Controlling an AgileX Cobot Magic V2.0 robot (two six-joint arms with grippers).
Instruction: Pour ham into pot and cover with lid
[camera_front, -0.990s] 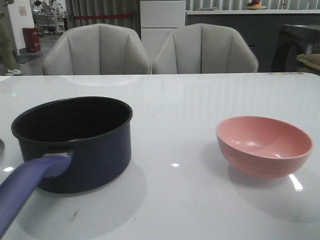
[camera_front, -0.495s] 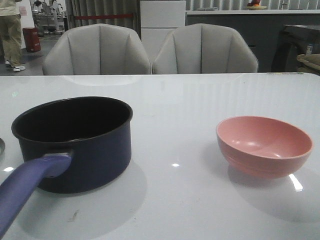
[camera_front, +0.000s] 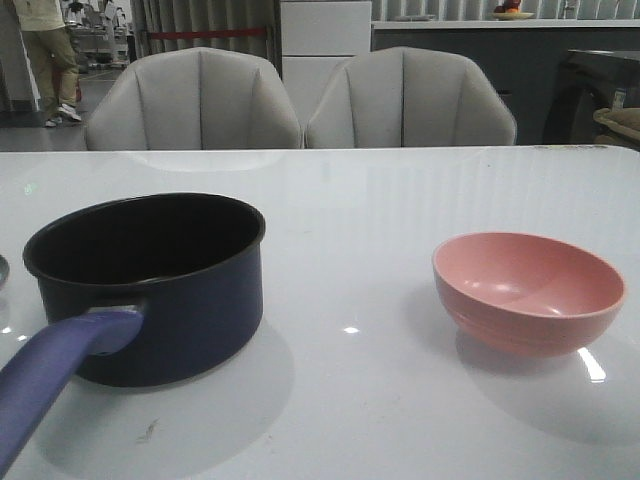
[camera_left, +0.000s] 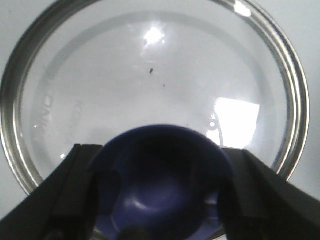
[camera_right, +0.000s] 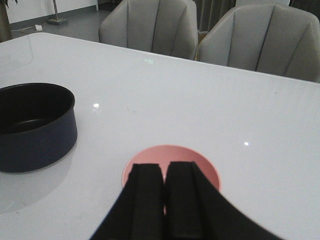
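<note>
Left gripper (camera_left: 162, 200) astride blue-knobbed lid (camera_left: 150, 80), embossed lettering unreadable

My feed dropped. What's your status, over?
Left gripper open around the lid knob. Right gripper shut, above the pink bowl. Pot uncovered; no ham visible. Nothing in the way.

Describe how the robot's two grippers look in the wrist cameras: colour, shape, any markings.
Both are plain black. The left gripper shows two broad, angular fingers with matte, flat faces, one at each side of the view. The right gripper shows two long, flat-topped bars that widen toward the camera. No cables, labels or markings are visible on either. The arms themselves are out of view.
</note>
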